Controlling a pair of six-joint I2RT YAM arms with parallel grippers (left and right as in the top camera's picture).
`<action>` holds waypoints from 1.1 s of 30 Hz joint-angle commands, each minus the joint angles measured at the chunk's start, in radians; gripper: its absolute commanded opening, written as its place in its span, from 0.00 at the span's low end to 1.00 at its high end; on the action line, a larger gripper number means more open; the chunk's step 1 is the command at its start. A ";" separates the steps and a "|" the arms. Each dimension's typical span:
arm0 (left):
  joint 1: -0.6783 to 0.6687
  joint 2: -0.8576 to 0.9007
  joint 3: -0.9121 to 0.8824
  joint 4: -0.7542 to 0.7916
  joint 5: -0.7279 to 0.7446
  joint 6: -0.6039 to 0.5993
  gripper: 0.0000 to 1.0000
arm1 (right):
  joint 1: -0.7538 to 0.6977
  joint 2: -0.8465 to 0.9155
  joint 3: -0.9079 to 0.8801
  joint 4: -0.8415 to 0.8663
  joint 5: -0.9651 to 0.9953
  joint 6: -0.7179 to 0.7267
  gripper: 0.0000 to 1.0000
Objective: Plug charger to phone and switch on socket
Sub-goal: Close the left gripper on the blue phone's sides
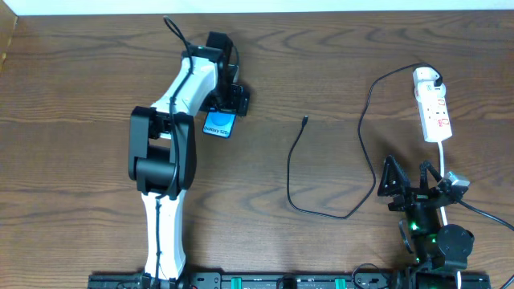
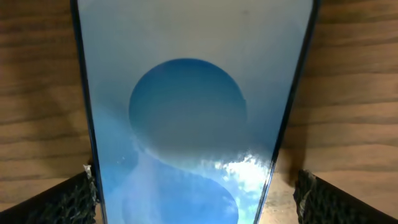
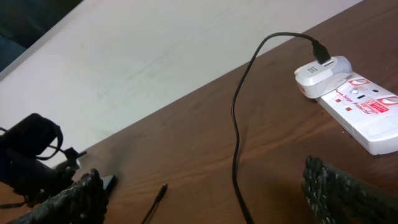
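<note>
The phone (image 1: 217, 124) lies flat on the table at the left, its blue screen up. My left gripper (image 1: 227, 100) is right over its far end, open. In the left wrist view the phone (image 2: 186, 112) fills the space between the fingers (image 2: 68, 199); the left pad is at its edge and the right pad stands apart. The charger cable (image 1: 321, 210) loops over the middle of the table, its connector tip (image 1: 305, 120) lying free and its white plug (image 1: 426, 76) in the socket (image 1: 436, 116). My right gripper (image 1: 411, 183) stands open below the socket, holding nothing.
The right wrist view shows the cable (image 3: 236, 143), the connector tip (image 3: 160, 193), the plug (image 3: 320, 74) and the socket (image 3: 367, 112) ahead of my right gripper (image 3: 208, 199). The table's far edge (image 1: 321, 10) meets a white wall.
</note>
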 commanded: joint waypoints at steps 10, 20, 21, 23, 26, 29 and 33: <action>-0.007 0.014 -0.084 0.040 -0.023 0.009 0.94 | 0.004 -0.002 -0.001 -0.004 -0.006 -0.014 0.99; 0.002 0.014 -0.084 0.022 -0.058 -0.087 0.83 | 0.004 -0.002 -0.001 -0.004 -0.006 -0.014 0.99; 0.006 0.014 -0.084 0.016 -0.068 -0.115 0.82 | 0.004 -0.002 -0.001 -0.004 -0.006 -0.014 0.99; 0.018 0.014 -0.084 0.006 -0.072 -0.162 0.82 | 0.004 -0.002 -0.001 -0.004 -0.006 -0.014 0.99; 0.045 0.014 -0.084 -0.016 -0.072 -0.257 0.81 | 0.004 -0.002 -0.001 -0.004 -0.006 -0.014 0.99; 0.065 0.014 -0.084 -0.036 -0.071 -0.309 0.81 | 0.004 -0.002 -0.001 -0.004 -0.006 -0.014 0.99; 0.078 0.014 -0.084 -0.071 -0.070 -0.328 0.81 | 0.004 -0.002 -0.001 -0.004 -0.006 -0.014 0.99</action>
